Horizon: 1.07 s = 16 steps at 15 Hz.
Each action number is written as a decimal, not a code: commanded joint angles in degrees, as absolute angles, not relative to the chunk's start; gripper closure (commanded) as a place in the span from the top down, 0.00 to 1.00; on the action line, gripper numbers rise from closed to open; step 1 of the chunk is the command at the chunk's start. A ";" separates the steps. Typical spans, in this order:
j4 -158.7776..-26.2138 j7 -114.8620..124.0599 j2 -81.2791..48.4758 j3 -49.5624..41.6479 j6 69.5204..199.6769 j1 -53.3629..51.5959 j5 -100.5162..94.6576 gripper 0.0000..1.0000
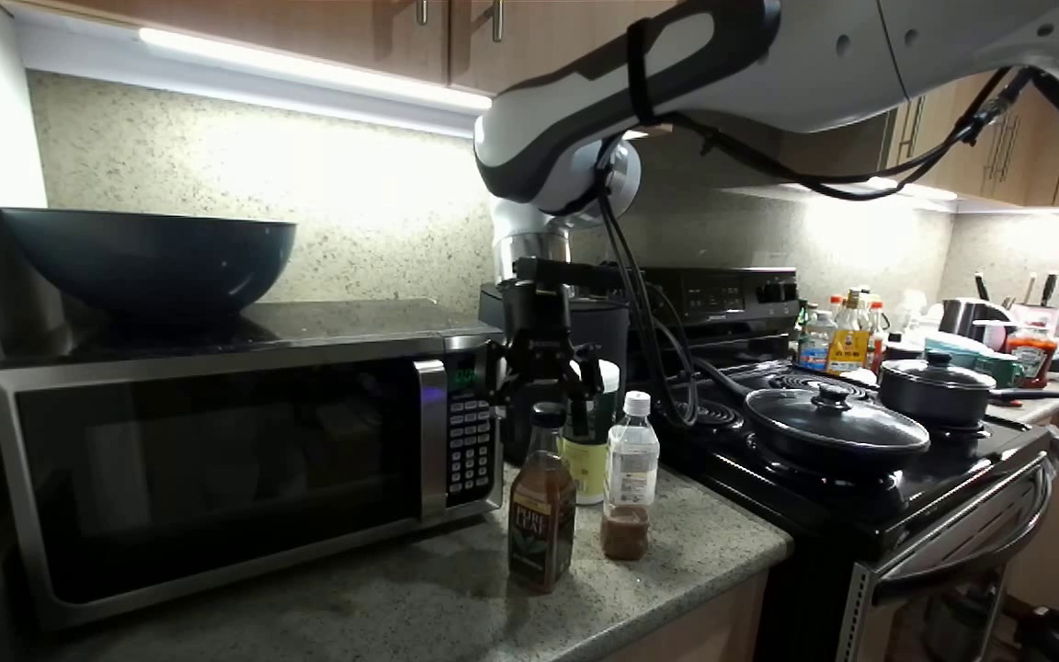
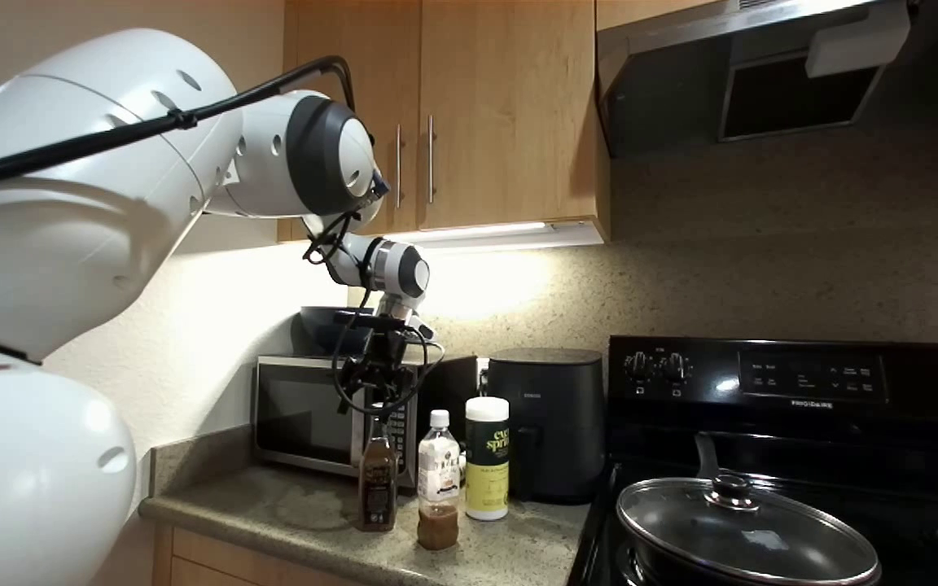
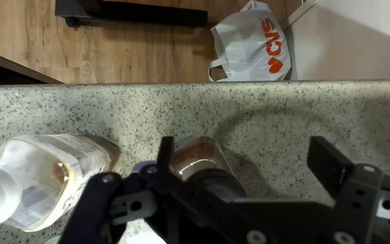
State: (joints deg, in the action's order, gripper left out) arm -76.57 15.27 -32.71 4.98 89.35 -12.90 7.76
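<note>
- The end effector [image 3: 244, 152] stands wide, its two fingers pointing downward and well apart.
- Below it is the Pure Leaf tea bottle [image 1: 543, 533], upright on the worktop [image 1: 382, 598]; in the wrist view it appears nearer to one finger. Whether this finger touches the dark cap, the views do not show clearly.
- Just beside this bottle stands a clear plastic bottle [image 2: 439, 472] with white cap, brown contents in its lower part.
- Near them is a green and yellow canister [image 2: 487, 484], close to the black air fryer [image 2: 550, 415].
- A dark bowl [image 1: 153, 257] rests on top of the microwave [image 1: 226, 469].
- On the Frigidaire stove [image 2: 811, 407] is a lidded frying pan [image 1: 828, 437].
</note>
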 commanded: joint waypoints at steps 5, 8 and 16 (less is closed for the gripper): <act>-76.62 14.00 -32.49 4.92 90.79 -12.75 6.41 1.00; -76.71 14.32 -32.35 4.73 91.36 -12.66 6.01 1.00; -77.00 12.93 -32.38 4.03 91.23 -12.06 4.75 0.67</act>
